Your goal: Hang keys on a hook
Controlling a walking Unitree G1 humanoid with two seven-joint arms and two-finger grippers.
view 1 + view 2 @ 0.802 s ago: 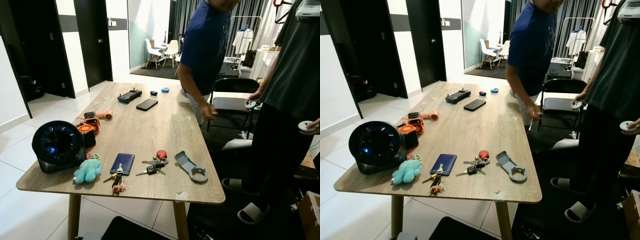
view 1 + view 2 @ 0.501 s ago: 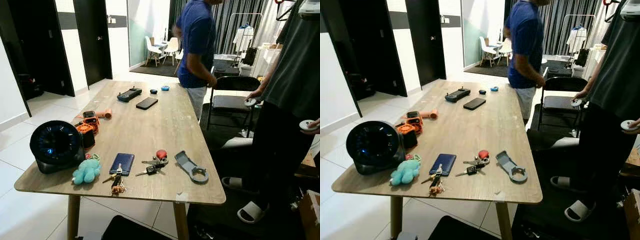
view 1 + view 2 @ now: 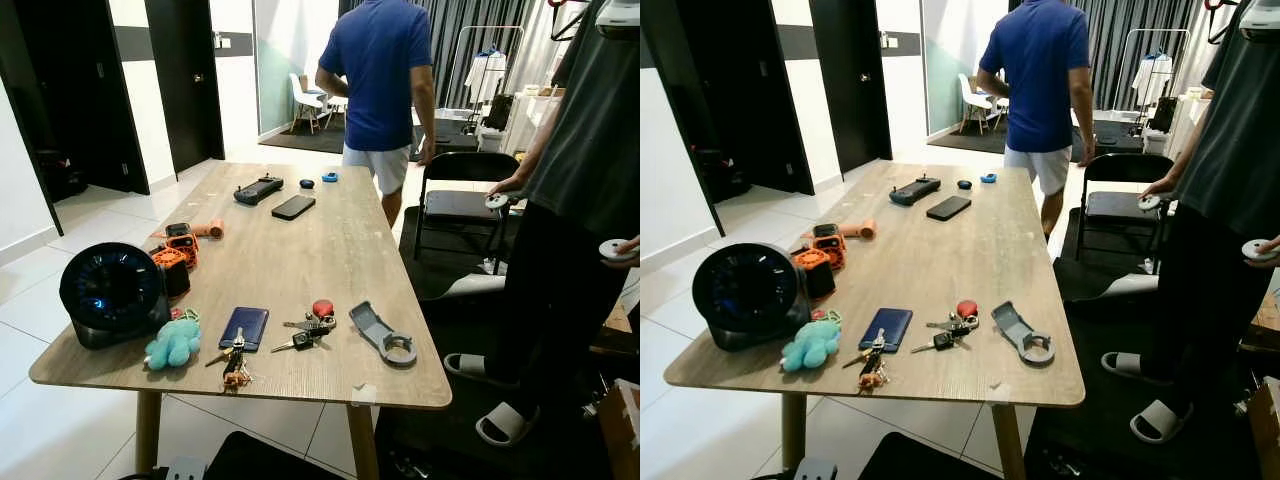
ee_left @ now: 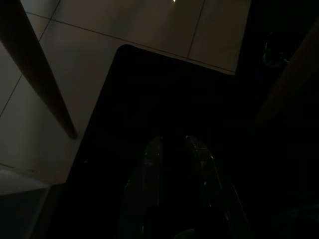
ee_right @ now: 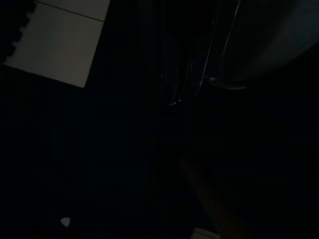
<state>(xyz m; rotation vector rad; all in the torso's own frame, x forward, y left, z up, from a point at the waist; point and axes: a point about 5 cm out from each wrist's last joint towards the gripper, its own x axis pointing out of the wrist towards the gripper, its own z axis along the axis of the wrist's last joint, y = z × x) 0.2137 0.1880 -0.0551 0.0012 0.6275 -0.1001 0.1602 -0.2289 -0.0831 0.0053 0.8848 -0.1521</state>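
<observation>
- Looking through the left eye view: two key bunches lie near the front edge of the surface (image 3: 300, 250). One bunch of keys (image 3: 308, 330) sits beside a red tag; a second bunch (image 3: 234, 362) lies just below the blue wallet (image 3: 245, 326). Risk: picking the wrong bunch, or snagging the teal plush (image 3: 175, 342) nearby.
- Right eye view: the grey hook piece (image 3: 1021, 334) lies flat near the keys, not mounted. One person stands close at the right; a person in blue (image 3: 1040, 90) walks at the far end. Risk: a bump while approaching.
- Left wrist view: the left hand (image 4: 174, 149) hangs low over a dark mat, fingers a little apart, holding nothing.
- Right wrist view: too dark; cannot tell the right hand's state.
</observation>
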